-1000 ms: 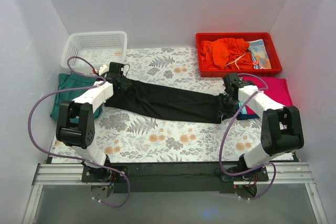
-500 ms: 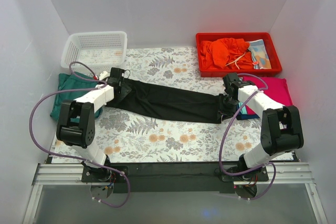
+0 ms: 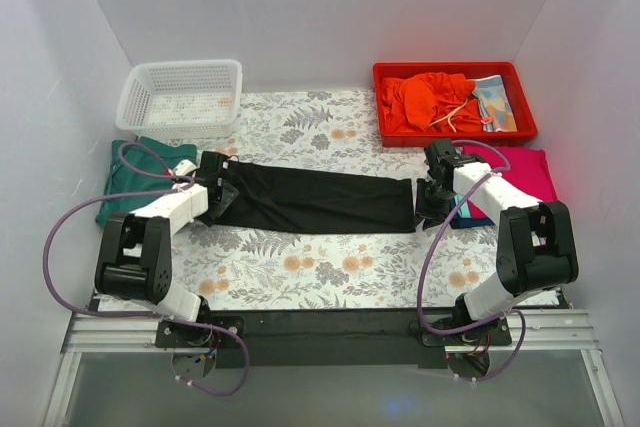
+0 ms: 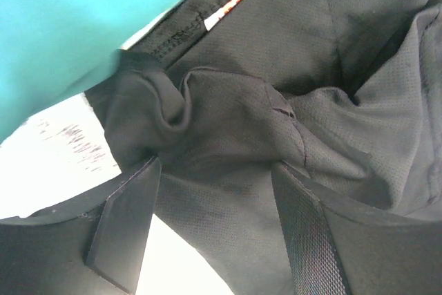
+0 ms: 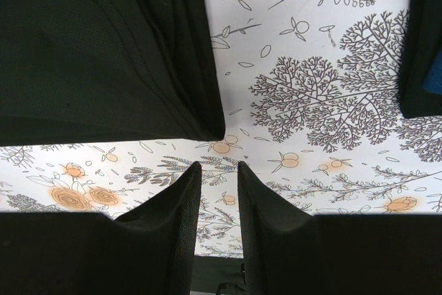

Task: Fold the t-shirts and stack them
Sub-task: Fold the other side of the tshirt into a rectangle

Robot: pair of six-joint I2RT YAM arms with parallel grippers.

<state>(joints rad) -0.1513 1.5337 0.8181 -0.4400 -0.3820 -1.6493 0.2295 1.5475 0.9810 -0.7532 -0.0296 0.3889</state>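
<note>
Black shirt [image 3: 315,202] lies as a long flat band across centre frame, left end bunched. Left tool [image 4: 215,167] spread astride that bunch; right tool [image 5: 218,167] narrowly parted, empty, beside the right edge.

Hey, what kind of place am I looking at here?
Probably a robot test booth for laundry folding, not a home: plain white walls box in a floral-covered table, holding a black t-shirt and a red tray of clothes.

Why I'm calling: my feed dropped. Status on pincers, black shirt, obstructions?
Left pincer open over bunched end of black shirt. Right pincer barely open, empty, beside its corner. Shirt lies in long strip. Nothing blocking.
</note>
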